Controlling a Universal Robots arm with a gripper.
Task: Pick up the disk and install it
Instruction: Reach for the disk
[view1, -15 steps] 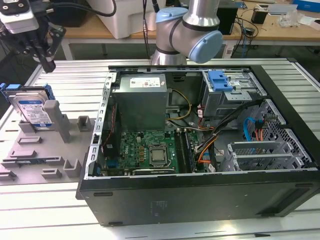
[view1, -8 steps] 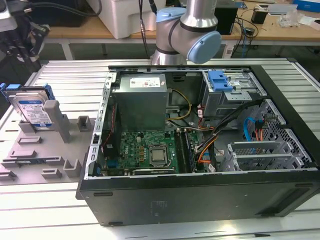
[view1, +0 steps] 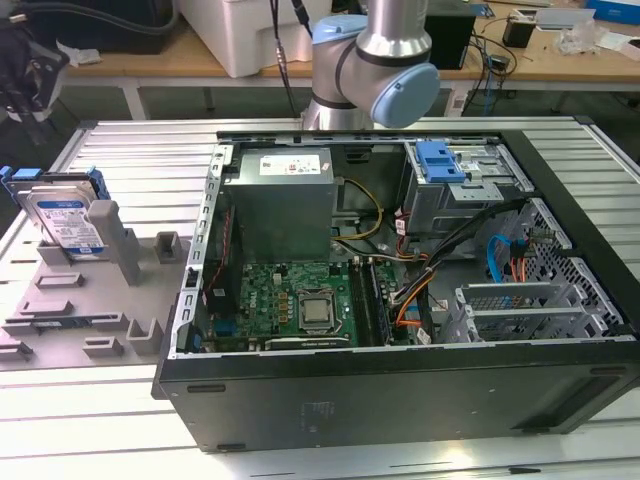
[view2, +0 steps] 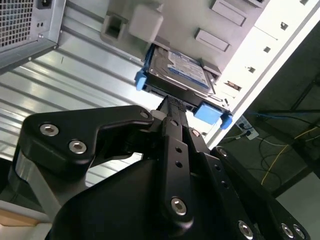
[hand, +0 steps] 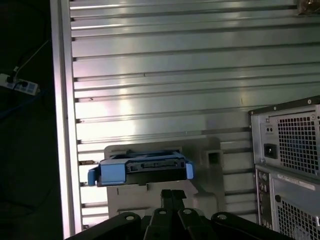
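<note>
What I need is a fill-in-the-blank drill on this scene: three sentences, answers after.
The disk stands on edge in a grey holder to the exterior view's ____ of the computer case.
The frame edging the disk is coloured ____.
In both wrist views the claw points toward the disk and holds ____.
Missing words: left; blue; nothing.

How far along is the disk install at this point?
Nothing looks done yet: the disk stands in the grey holder at the exterior view's left of the open computer case. In hand: in both wrist views the gripper, fingers together and holding nothing, points at the disk and appears to be short of it. Left: both the pick-up and the install.
</note>
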